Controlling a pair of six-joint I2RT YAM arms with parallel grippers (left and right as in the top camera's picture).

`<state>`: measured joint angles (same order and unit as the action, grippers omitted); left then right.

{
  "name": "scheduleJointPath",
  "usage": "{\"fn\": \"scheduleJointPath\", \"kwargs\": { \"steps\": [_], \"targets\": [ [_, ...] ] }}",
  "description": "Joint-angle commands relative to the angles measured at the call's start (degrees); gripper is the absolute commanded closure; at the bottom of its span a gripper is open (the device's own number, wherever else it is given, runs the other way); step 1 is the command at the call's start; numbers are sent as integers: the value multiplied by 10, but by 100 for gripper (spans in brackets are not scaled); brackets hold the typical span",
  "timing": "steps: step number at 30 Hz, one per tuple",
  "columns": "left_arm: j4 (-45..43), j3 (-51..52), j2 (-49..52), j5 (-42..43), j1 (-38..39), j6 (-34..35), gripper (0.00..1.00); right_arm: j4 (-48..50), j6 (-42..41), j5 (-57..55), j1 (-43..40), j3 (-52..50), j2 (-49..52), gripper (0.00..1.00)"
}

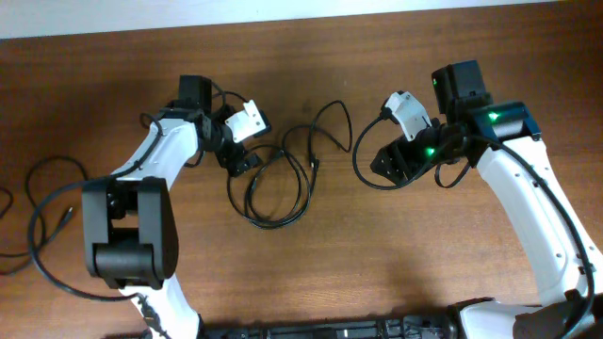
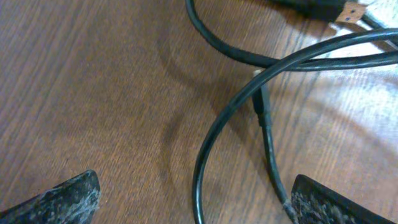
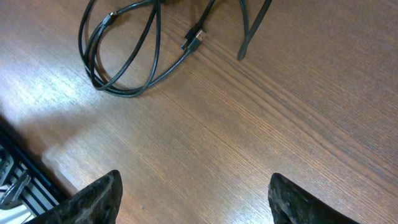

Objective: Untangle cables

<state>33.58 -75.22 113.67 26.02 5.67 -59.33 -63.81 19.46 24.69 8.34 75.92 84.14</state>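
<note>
At the bottom edge of the left wrist view the left jaws stand released and wide apart, gripping nothing. 1 scuffed fingertip [image 2: 68, 198] sits in the lower left corner and the other in the lower right. Between them, on the brown worktop [image 2: 93, 81], lie the cables [image 2: 202, 152]. 1 strand curves up from bottom centre. A second, ending in a small plug [image 2: 261, 106], runs down to the lower-right fingertip; whether it touches I cannot tell. My reading is that the jaws are spread to straddle a strand ahead of a pinch. Farther up, 2 strands cross toward the upper right, where a larger plug [image 2: 348, 11] with an orange-brown tongue shows at the frame's edge.

The right jaws are also released and empty, with the fingertips [image 3: 93, 199] at the lower corners of the right wrist view over bare wood. The cable loops [image 3: 121, 91] sit far off at the upper left. That arm probably hangs back until a free end is offered.

From overhead, the cables [image 1: 306, 193] lie in loose overlapping loops at centre frame. They are just beside the left arm's tip and well apart from the right. No brand, label or writing is legible in any view.
</note>
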Motion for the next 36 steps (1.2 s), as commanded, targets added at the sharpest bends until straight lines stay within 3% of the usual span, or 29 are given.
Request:
{"fn": "scheduleJointPath", "kwargs": {
  "steps": [1, 5, 8, 10, 12, 14, 15, 19, 22, 29, 36],
  "targets": [
    [-18, 3, 31, -2, 2, -12, 5, -4, -3, 2, -2, 0, 2, 26],
    [-30, 3, 39, 8, 3, -12, 27, -5, -3, 2, -2, 0, 2, 26],
    [-31, 3, 40, 17, 4, -12, 20, -5, -3, 4, -2, 0, 2, 26],
    [-35, 3, 43, 16, 3, -12, 25, -8, -3, 6, -2, 0, 2, 27],
    [-36, 3, 43, 16, 3, -12, 48, -12, -3, 6, -2, 0, 2, 31],
    [-36, 3, 43, 18, 5, -12, 87, -17, -3, 5, -2, 0, 2, 35],
    [-36, 3, 43, 17, 6, -12, 100, -19, -3, 5, -2, 0, 2, 40],
    [-35, -7, 35, 16, 6, -10, 100, -25, -6, 5, -2, 0, 2, 45],
    [-35, -30, 9, 16, 6, 36, 100, -25, -5, 5, -2, 0, 2, 46],
    [-37, -115, -127, 0, 6, 90, 100, -25, -5, 5, -2, 0, 2, 47],
    [-152, -131, -284, -21, 6, 169, 100, -25, -5, 5, -2, 0, 2, 47]
  ]
}}
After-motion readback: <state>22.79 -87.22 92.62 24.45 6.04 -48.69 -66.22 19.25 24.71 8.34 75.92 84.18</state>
